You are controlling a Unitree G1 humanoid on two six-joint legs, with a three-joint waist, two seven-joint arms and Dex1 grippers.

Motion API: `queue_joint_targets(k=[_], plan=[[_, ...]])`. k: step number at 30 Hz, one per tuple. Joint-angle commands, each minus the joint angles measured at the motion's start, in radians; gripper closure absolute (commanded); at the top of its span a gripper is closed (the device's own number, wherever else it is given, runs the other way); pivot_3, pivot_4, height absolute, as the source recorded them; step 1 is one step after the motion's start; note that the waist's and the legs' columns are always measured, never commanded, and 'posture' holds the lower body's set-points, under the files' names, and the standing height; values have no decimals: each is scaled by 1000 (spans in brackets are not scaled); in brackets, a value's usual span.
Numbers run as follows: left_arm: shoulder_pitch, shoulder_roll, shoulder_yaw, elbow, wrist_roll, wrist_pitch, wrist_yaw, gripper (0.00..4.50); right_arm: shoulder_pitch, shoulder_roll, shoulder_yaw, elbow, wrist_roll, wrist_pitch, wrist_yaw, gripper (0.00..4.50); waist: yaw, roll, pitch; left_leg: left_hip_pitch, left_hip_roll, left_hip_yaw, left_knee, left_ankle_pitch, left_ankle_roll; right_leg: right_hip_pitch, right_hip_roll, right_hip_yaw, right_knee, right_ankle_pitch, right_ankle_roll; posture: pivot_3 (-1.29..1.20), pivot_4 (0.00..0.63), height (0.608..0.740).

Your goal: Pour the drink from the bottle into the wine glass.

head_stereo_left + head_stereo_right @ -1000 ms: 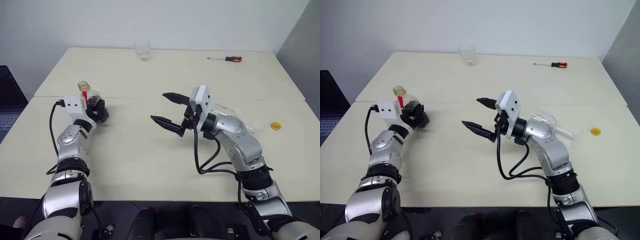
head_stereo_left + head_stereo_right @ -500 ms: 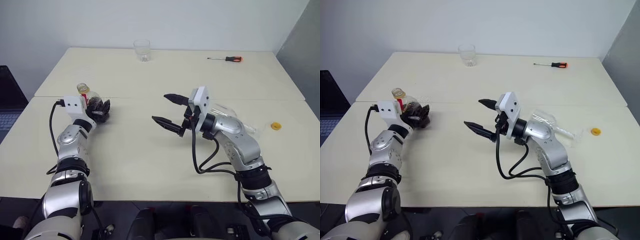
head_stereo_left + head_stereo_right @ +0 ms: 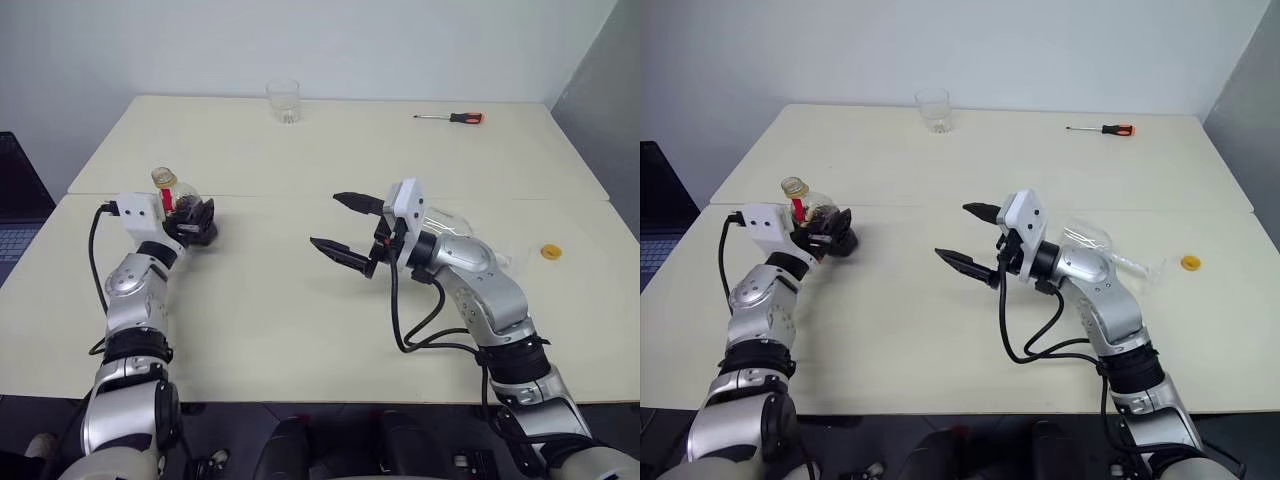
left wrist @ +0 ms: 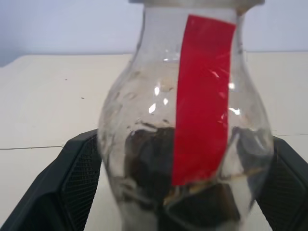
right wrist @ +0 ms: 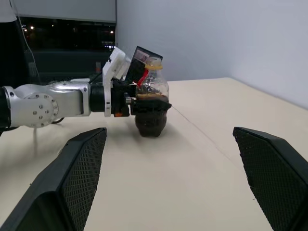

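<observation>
Starting at the near middle of the worktop (image 3: 280, 320), find the right end effector (image 3: 324, 220) released, empty and pointing left. Just behind its forearm, note the wine glass (image 3: 1087, 238), apparently lying on its side with stem and foot toward the right. Expect no pour to succeed without first standing it upright. Avoid sweeping the right forearm back, to prevent rolling the glass toward the small yellow cap (image 3: 549, 252) and the right edge.

Farther left, find the left end effector (image 3: 203, 216) released, fingers (image 4: 79, 178) flanking the upright bottle (image 4: 183, 120) just beside its walls. Confirm a firm clench before lifting, otherwise risk tipping the bottle, with its neck seemingly uncapped, and spilling the dark drink (image 4: 144, 159). Squeeze gently to avoid crushing the thin plastic.

At the far edge, disregard the short tumbler (image 3: 284, 100) and the screwdriver (image 3: 452, 118). Avoid mistaking the tumbler for the target vessel.
</observation>
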Motion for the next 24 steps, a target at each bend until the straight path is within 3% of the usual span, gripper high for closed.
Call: queue_joint_targets(k=[1, 16, 20, 24], plan=[[51, -4, 29, -163, -31, 51, 39, 20, 8, -11, -22, -66, 25, 3, 6, 0, 0, 0, 0, 0, 0, 0, 0, 0, 0, 0, 0, 0, 0, 0, 0, 0, 150, 740], [476, -69, 72, -921, -170, 446, 216, 20, 165, -110, -85, -176, 36, 39, -25, 0, 2, 0, 0, 0, 0, 0, 0, 0, 0, 1, 0, 1, -1, 0, 0, 0, 150, 740], [547, -97, 16, -1096, -218, 549, 232, 20, 217, -153, -118, -199, 7, 34, -58, 0, 6, -1, 0, 1, 0, 0, 0, 0, 0, 2, -1, 1, -1, 0, 0, 0, 150, 740], [525, -89, -107, -1150, -235, 611, 155, 20, 248, -211, -120, -171, -111, -17, -117, 0, 9, -1, -1, 2, -1, 0, 0, 0, 0, 4, 0, 1, -1, 0, 0, 0, 150, 740]])
